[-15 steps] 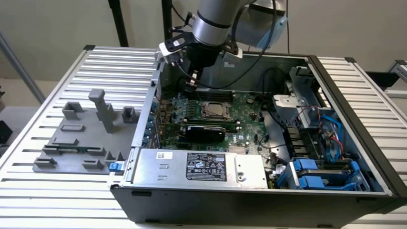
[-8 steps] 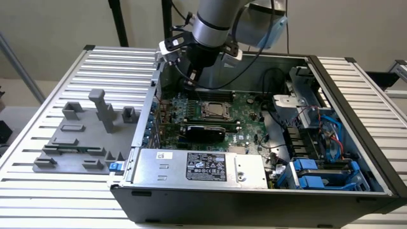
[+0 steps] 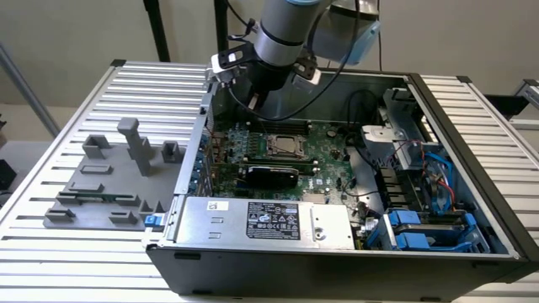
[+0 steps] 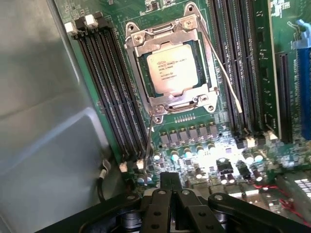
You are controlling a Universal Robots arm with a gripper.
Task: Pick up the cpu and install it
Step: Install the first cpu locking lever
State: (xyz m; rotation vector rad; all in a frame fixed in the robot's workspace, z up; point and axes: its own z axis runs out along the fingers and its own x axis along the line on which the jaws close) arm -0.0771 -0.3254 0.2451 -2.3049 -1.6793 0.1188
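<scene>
over the board, upper middle of the exterior view, my gripper hangs empty, fingers together; i judge that's because the cpu already sits flat inside its metal socket frame.

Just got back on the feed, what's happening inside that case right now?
The arm is reaching down into the open PC case, with its hand hovering over the motherboard. The cpu already sits in its socket, framed by the metal bracket. The hand is a little way off to one side of the socket and is not touching the cpu.
</scene>
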